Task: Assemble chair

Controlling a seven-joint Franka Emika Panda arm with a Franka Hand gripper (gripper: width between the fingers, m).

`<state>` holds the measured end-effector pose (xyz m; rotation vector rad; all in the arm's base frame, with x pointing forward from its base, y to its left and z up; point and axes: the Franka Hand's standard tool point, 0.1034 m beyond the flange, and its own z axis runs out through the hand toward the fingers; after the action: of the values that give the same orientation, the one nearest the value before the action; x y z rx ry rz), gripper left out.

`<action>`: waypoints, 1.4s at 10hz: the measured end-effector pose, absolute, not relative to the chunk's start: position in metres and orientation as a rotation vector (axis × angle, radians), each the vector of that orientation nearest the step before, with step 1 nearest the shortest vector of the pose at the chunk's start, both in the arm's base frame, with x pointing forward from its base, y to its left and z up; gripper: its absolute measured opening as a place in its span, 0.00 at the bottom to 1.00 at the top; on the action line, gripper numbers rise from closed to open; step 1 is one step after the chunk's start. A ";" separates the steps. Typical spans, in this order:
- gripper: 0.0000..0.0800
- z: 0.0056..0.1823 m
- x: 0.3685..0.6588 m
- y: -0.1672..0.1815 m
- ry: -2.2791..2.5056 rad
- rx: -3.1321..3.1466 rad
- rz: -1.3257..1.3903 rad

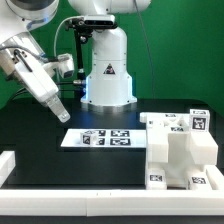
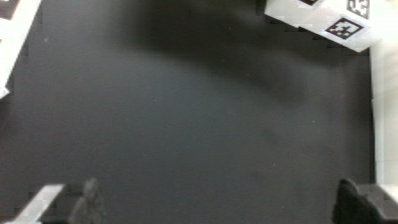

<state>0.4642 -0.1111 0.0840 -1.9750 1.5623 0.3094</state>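
Your gripper (image 1: 60, 115) hangs empty, fingers (image 2: 80, 203) apart — over bare desk (image 2: 178, 120). The chair parts (image 1: 178, 150), near the right edge, look hard, light — grab a thin side.

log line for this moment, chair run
gripper: open, empty, above bare table | marker board: flat, beside gripper | white chair part: untouched, exterior view's right

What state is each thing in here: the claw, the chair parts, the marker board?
claw: open, holding nothing, up above the black table toward the exterior view's left.
fingers: spread wide apart, only bare table between them.
white chair parts: resting on the table at the exterior view's right, untouched, apart from the claw.
marker board: lying flat on the table, tags up.
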 end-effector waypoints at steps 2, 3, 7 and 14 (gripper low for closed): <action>0.81 0.082 0.461 -0.110 1.550 -1.969 0.319; 0.81 0.070 0.442 -0.107 1.530 -1.894 0.402; 0.81 0.037 0.389 -0.096 1.599 -1.809 0.521; 0.81 0.013 0.334 -0.086 1.689 -1.574 0.669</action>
<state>0.3344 -0.0862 0.0130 -1.5742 1.6886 0.6688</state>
